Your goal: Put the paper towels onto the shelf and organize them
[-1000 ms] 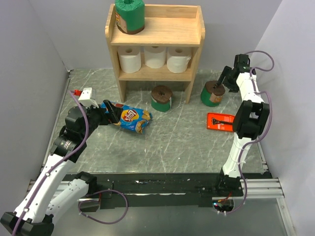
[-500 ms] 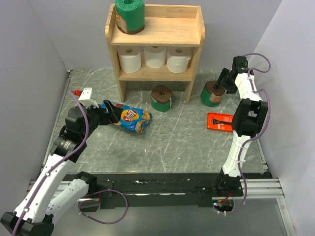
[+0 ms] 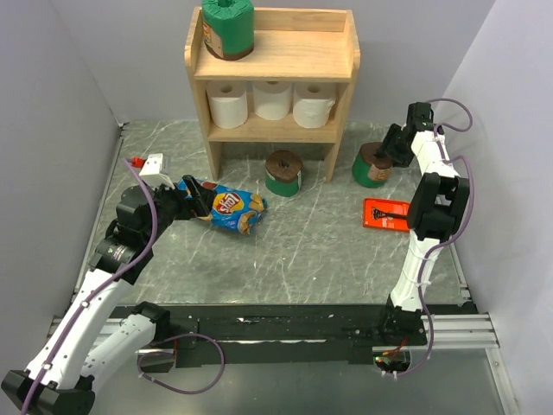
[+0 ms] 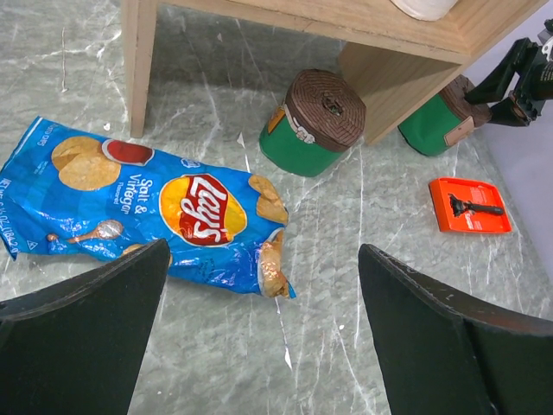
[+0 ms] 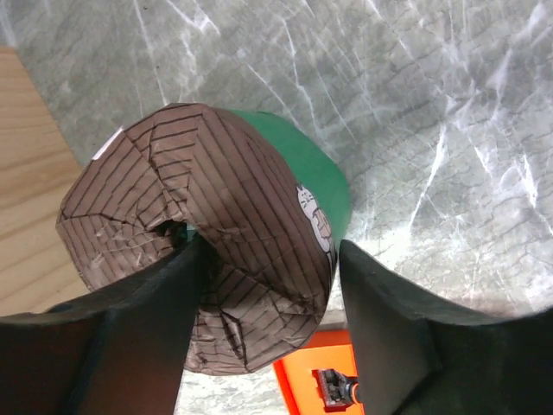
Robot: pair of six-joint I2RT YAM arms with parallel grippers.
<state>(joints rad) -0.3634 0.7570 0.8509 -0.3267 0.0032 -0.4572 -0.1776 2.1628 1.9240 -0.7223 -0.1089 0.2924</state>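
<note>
The light-wood shelf [image 3: 285, 54] holds one green paper towel roll [image 3: 228, 26] on top and three white rolls [image 3: 272, 99] on the lower tier. A second green roll [image 3: 282, 173] stands on the table by the shelf's front; it also shows in the left wrist view [image 4: 315, 125]. A third green roll [image 3: 371, 168] stands right of the shelf. My right gripper [image 3: 387, 149] is closing on this roll [image 5: 259, 190], one finger in the brown end's core dent and one against the outer wall. My left gripper [image 3: 197, 197] is open and empty.
A blue chip bag [image 3: 232, 207] lies on the table just ahead of the left gripper [image 4: 263, 346]. An orange razor package [image 3: 386, 214] lies near the right arm, just in front of the right green roll [image 5: 346, 380]. The shelf leg [image 5: 26, 216] stands close beside that roll.
My right gripper has come down onto the right green roll and its fingers now straddle the roll's wall. The left arm has not moved.
</note>
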